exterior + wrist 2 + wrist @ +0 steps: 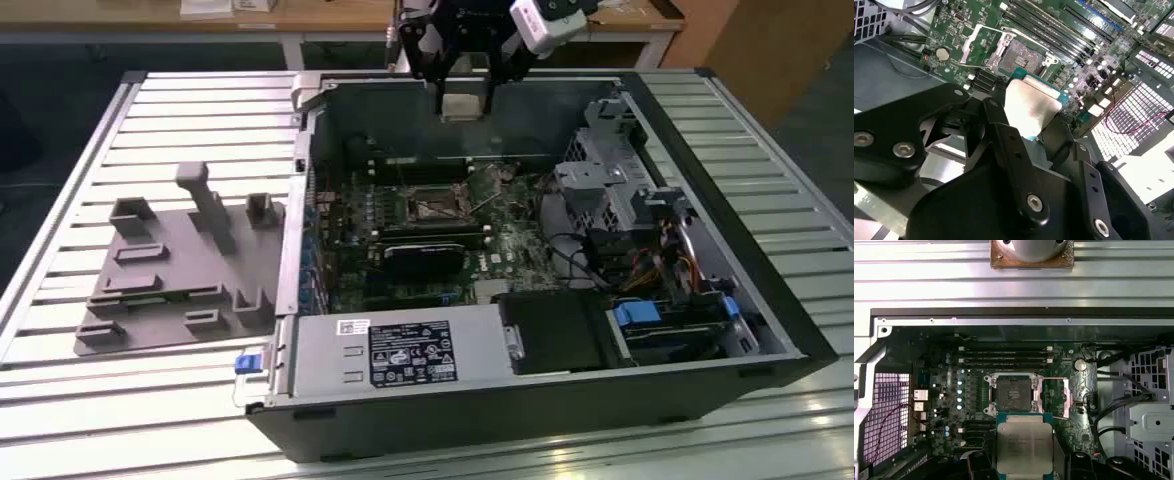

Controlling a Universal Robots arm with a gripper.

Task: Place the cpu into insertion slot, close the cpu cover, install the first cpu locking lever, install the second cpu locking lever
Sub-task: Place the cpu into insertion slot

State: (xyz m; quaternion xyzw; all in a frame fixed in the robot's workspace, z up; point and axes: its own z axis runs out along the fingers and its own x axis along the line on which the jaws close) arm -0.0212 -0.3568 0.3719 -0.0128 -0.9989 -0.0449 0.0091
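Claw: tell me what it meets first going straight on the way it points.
Probably the motherboard beside the open insertion slot, not yet touched by the held cpu; depth is unclear.

You have the cpu (461, 106), a flat square chip with a pale silvery top, clamped in the gripper (462, 98), high above the green board and well apart from the insertion slot (1014, 392). That dark square socket lies uncovered near the board's middle. The cpu cover (996, 50), a thin silvery frame, is swung open just beside it.
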